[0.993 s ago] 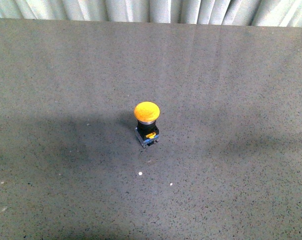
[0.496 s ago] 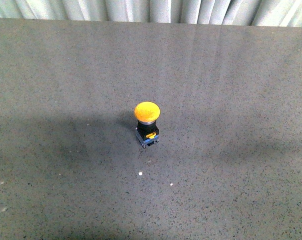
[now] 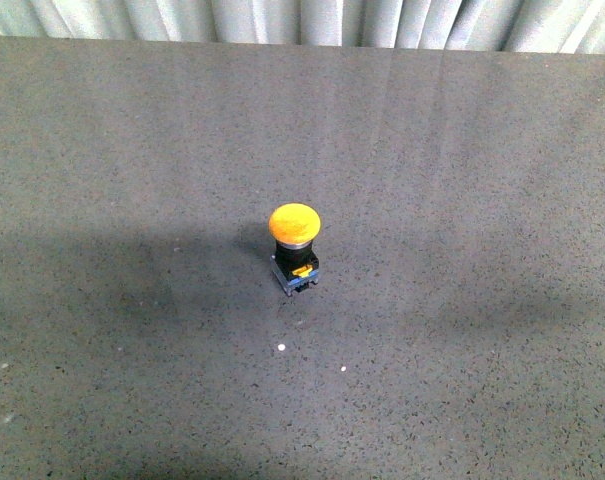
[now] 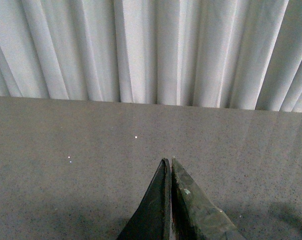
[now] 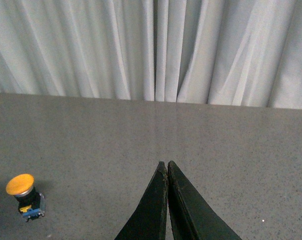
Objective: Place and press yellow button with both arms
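Domed orange-yellow mushroom push button (image 3: 294, 225), black body, upright on speckled grey stone counter (image 3: 482, 200). Left end effector (image 4: 170, 167) and right end effector (image 5: 167, 167): tapered black fingers pressed together, empty.

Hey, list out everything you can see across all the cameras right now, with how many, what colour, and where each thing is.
yellow button: one, orange-yellow domed cap on a black body with a yellow-and-blue base, standing upright near the middle of the table, untouched.
table: one, dark grey speckled surface, filling most of the front view.
white specks: a few, white, scattered on the table nearer the robot than the button.
curtain: one, pale grey-white pleated, hanging behind the table's far edge.
left hand: one, black, fingers shut together, empty, above bare table.
right hand: one, black, fingers shut together, empty, apart from the button.
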You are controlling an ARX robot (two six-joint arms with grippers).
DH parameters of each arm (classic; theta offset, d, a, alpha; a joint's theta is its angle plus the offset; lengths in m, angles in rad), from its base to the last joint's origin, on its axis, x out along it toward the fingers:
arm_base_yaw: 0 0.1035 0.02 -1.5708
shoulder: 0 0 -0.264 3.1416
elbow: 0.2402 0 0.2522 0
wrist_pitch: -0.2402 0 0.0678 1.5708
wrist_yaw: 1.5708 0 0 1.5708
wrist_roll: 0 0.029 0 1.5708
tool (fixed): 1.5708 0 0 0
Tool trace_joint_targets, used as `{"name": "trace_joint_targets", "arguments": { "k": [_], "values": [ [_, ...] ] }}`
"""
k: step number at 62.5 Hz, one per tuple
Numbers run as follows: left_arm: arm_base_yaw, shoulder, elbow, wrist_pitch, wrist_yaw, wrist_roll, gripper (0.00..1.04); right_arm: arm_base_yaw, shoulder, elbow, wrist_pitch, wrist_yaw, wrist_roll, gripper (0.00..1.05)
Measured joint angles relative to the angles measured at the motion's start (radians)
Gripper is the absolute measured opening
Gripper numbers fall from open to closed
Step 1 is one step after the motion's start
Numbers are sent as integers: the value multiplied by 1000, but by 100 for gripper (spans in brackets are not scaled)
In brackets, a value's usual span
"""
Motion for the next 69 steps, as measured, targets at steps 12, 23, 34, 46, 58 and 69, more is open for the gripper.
{"name": "trace_joint_targets", "arguments": {
  "k": [12,23,34,46,58,69],
  "values": [
    [0,0,0,0,0,0,1,0,-156,0,-162,2,0,1],
    [0,0,0,0,0,-1,7,0,-159,0,-162,2,-2,10],
    [0,0,0,0,0,-1,40,0,-159,0,-162,2,-2,42],
    [0,0,0,0,0,-1,89,0,-159,0,-162,2,-2,91],
    [0,0,0,0,0,0,96,0,-159,0,-162,2,-2,96],
    [0,0,0,0,0,0,96,0,-159,0,-162,2,-2,96]
  ]
}}
